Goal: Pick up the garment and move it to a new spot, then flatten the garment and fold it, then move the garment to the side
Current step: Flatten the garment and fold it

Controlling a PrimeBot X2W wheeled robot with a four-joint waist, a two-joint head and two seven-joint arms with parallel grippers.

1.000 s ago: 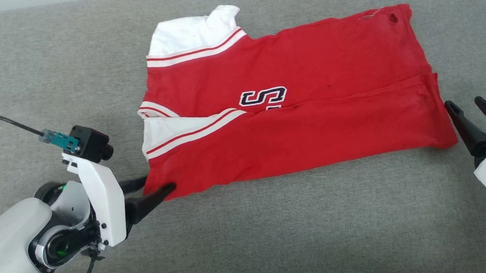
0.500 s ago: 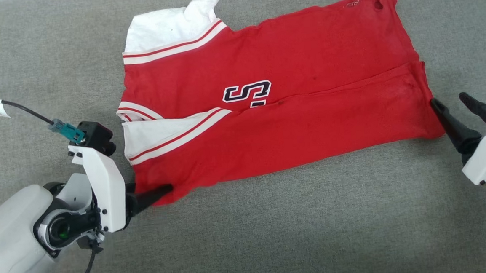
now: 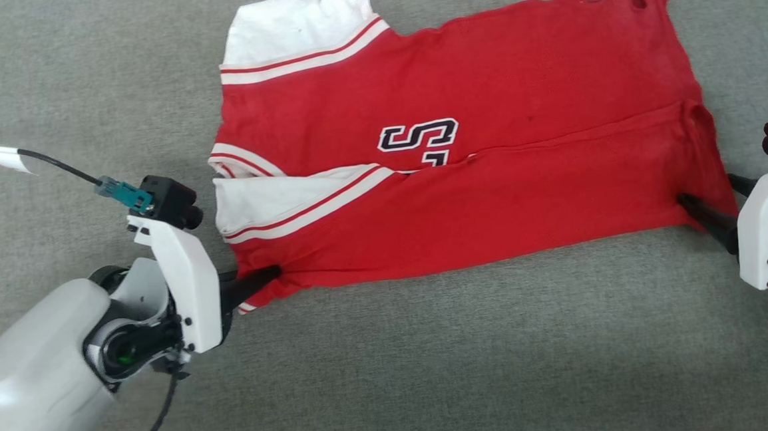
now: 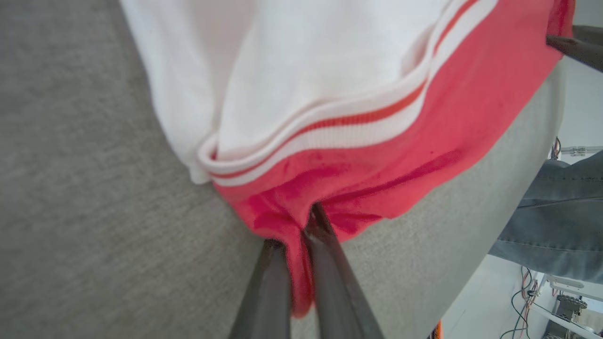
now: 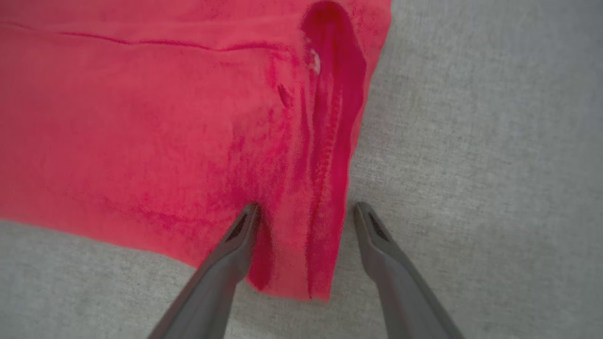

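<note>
Since folding likely needs both near corners, the left gripper (image 3: 269,274) pinches one corner of the red T-shirt (image 3: 496,89) lying on the grey cloth surface (image 3: 433,372), the right gripper (image 5: 306,212) straddling the other, jaws apart.

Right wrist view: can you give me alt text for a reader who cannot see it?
The right tool stands open astride the corner edge of the red garment, one finger over the cloth, the other over the grey surface beside it. A raised wrinkle of cloth runs between them.
</note>
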